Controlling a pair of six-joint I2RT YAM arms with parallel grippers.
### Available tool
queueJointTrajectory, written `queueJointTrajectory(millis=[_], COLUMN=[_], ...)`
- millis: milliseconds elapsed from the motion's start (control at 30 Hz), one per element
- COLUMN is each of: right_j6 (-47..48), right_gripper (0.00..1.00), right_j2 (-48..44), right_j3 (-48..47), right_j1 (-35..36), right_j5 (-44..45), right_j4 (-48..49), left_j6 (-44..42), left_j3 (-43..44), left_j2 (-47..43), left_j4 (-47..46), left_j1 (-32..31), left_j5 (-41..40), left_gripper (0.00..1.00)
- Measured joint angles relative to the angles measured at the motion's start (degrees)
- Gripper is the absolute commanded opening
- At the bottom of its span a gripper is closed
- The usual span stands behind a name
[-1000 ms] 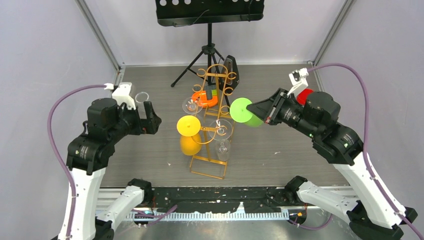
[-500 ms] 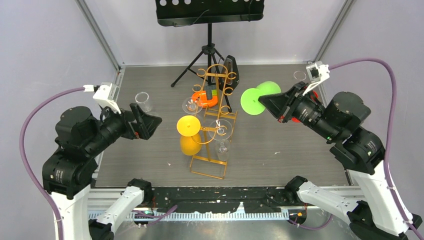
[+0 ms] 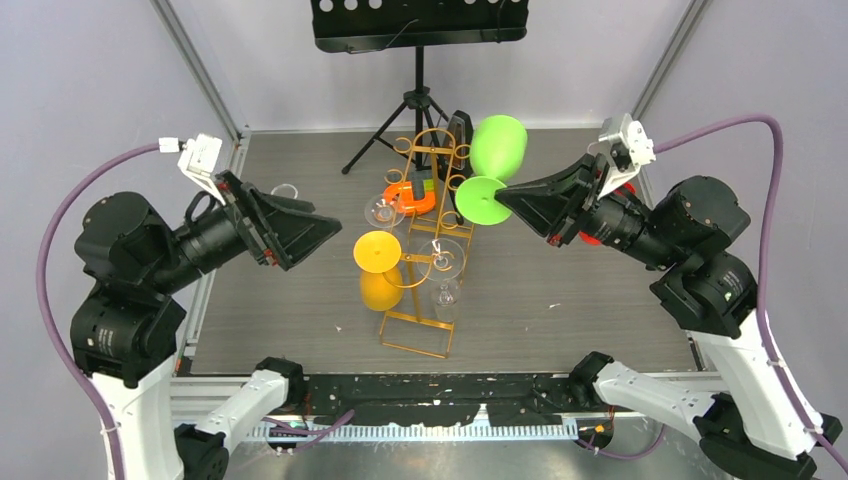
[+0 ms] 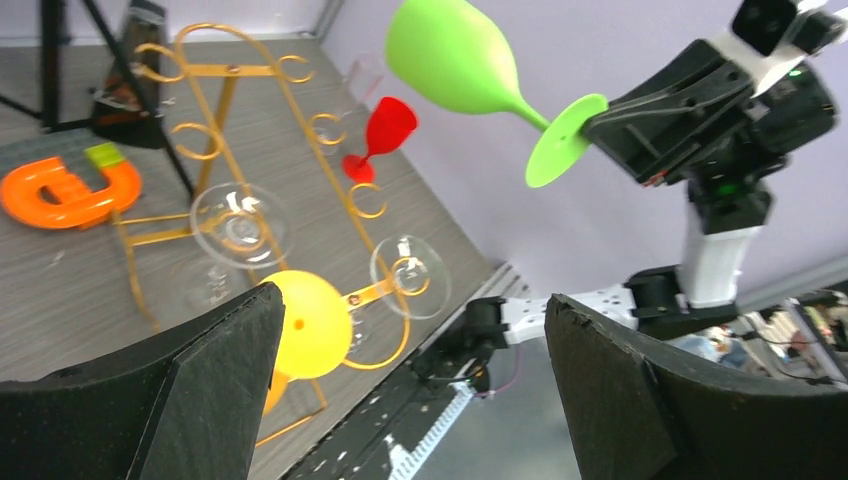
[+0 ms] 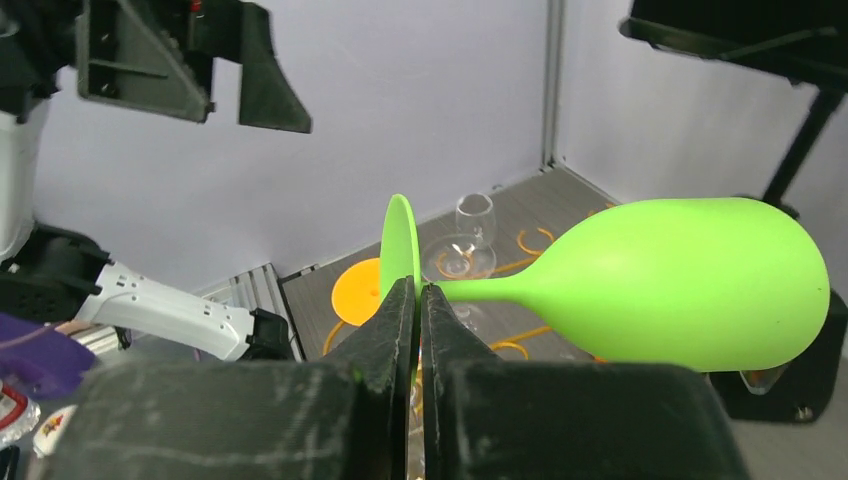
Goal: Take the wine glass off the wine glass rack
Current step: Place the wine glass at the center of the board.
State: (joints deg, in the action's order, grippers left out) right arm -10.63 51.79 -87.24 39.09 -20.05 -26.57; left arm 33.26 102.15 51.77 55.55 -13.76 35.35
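The lime-green plastic wine glass (image 3: 497, 148) hangs in mid-air, its round foot clamped edgewise in the right claw (image 3: 503, 200), with the gold-orange wire wine glass rack (image 3: 415, 260) below and beyond the fingertips, while the left claw (image 3: 320, 222) stands wide apart, empty.

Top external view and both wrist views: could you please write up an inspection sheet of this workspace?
Surface: grey wood-grain tabletop, nothing spilled seen.
Job's things: gold wire glass rack upright; green plastic wine glass off it, in the air; yellow plastic wine glass and clear wine glasses hang on it.
Clutter: orange U-shaped block, red plastic wine glass standing, clear tumbler, black object behind the rack.
Hands: right hand shut on the green glass's foot; left hand open, empty.
Cables: purple cables arch off each wrist, clear of the rack.
Surroundings: black tripod music stand at the back; pale walls.
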Motion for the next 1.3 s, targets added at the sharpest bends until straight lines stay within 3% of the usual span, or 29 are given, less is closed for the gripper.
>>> queueJointTrajectory(millis=[500,767,1300], right_j6=[19.8,28.2,40.6], right_gripper=[0.06,0.06,0.06], right_j2=[2.0,3.9,6.7], right_j3=[5.1,7.8,10.1], right_j1=[18.8,23.9,33.0], right_j5=[0.1,1.3,7.0], right_j4=[13.0,18.8,24.4], left_j6=[19.4,22.5,22.8], left_j3=[-13.1,-14.4,-16.4], left_j2=[0.4,-0.2,0.9], left_j4=[-22.7,-26.3,-27.5], left_j1=[0.0,-0.9,-9.6], left_j5=[11.7,13.3,11.1], left_gripper=[1.0,1.0,1.0])
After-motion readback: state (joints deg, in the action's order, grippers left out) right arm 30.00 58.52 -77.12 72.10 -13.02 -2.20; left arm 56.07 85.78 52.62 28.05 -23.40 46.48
